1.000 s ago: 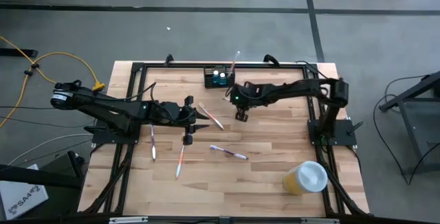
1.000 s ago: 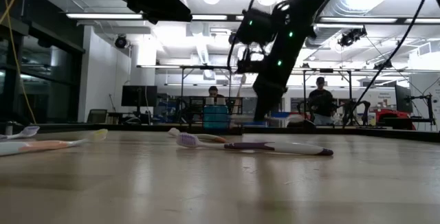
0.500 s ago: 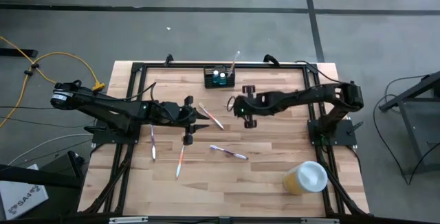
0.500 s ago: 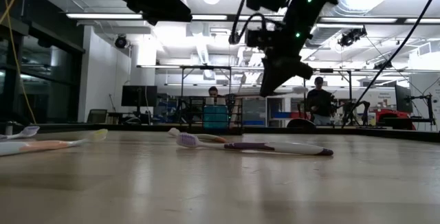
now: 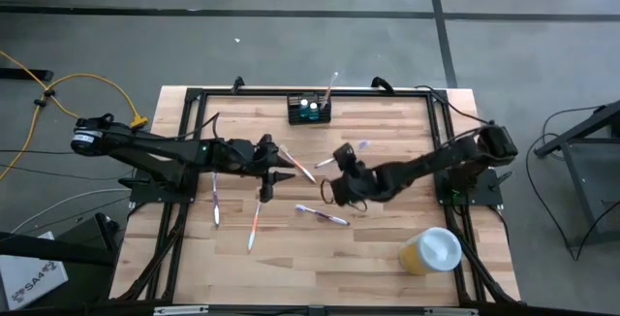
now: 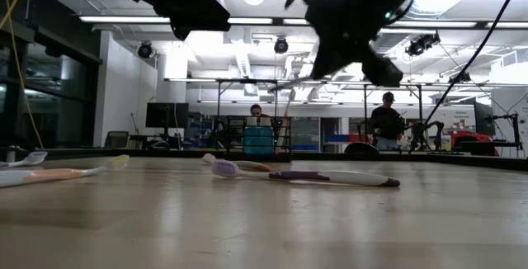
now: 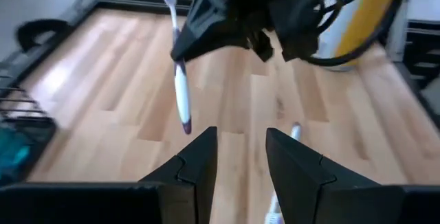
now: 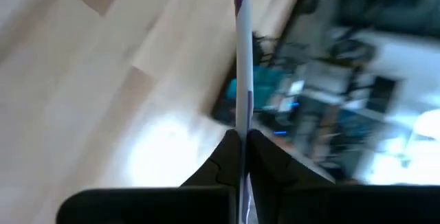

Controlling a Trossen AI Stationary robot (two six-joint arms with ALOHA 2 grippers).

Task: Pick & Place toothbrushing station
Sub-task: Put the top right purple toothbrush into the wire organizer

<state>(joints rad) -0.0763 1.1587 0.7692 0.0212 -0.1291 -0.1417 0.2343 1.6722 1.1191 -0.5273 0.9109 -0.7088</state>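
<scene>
— High view first: where's the toothbrushing station [image 5: 309, 110]?

— At the far edge of the wooden surface [image 5: 387, 248], upright, with one toothbrush standing in its slots. The right pincer [image 5: 332, 189] is well apart from it, toward the middle of the surface, and the left pincer [image 5: 287, 173] is also nearer the middle, just beside a loose toothbrush.

— Is the right one holding anything?

— From above a pale handle shows on one side of it and the brush head on the other. The right wrist view settles it: its fingers [image 8: 221, 157] are clamped on a white-and-purple toothbrush [image 8: 240, 80] that runs straight out between them.

— And the left?

— Left wrist view shows its fingers [image 7: 199, 159] parted with nothing between them, and beyond them the right arm carrying that toothbrush above the wood.

— Low view?

— It shows a purple toothbrush [image 6: 330, 176] lying flat on the surface, the right arm dark overhead, and people in the room behind.

— Anything else?

— A yellow cup [image 5: 430, 251] with a white lid, at the near right corner, far from the station.
</scene>
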